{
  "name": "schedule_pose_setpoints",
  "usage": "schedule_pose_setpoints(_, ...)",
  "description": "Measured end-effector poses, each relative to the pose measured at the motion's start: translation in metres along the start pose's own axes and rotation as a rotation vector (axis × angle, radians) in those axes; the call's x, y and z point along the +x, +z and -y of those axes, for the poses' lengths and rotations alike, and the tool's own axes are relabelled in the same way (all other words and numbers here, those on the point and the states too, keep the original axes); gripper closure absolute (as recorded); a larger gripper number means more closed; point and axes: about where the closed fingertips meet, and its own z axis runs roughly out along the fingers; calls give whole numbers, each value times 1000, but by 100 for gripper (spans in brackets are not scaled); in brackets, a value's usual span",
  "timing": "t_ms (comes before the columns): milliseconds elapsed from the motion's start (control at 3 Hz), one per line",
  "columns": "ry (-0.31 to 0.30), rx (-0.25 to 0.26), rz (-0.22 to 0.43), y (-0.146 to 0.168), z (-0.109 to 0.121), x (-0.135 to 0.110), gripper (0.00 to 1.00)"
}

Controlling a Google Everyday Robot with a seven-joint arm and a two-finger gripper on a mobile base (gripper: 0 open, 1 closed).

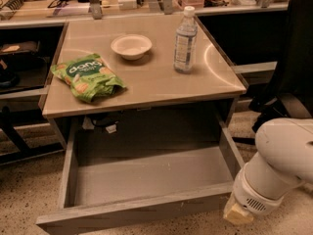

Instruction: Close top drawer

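The top drawer [132,207] is pulled far out from under the tan table top [156,82]. Its long box has a bare grey floor [151,177] with nothing in it. My white arm [279,165] comes in from the lower right. My gripper [238,213] is at the arm's low end, by the right end of the drawer's front panel. Its white body shows, with a pale tan tip near the bottom edge of the view. I cannot tell whether it touches the drawer. The drawer fronts below are out of view.
On the table top stand a green snack bag [87,76], a white bowl [131,46] and a clear water bottle [185,39]. A black chair [293,58] stands at the right. A cluttered counter [73,4] runs along the back. Speckled floor [22,199] lies at the left.
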Motion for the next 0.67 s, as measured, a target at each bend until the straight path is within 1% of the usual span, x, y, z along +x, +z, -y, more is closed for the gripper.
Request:
schedule_pose_setpoints(333,-27,25,11,5,16,-12,100)
schedule_pose_setpoints(667,-45,31,20,15,25,-21,100)
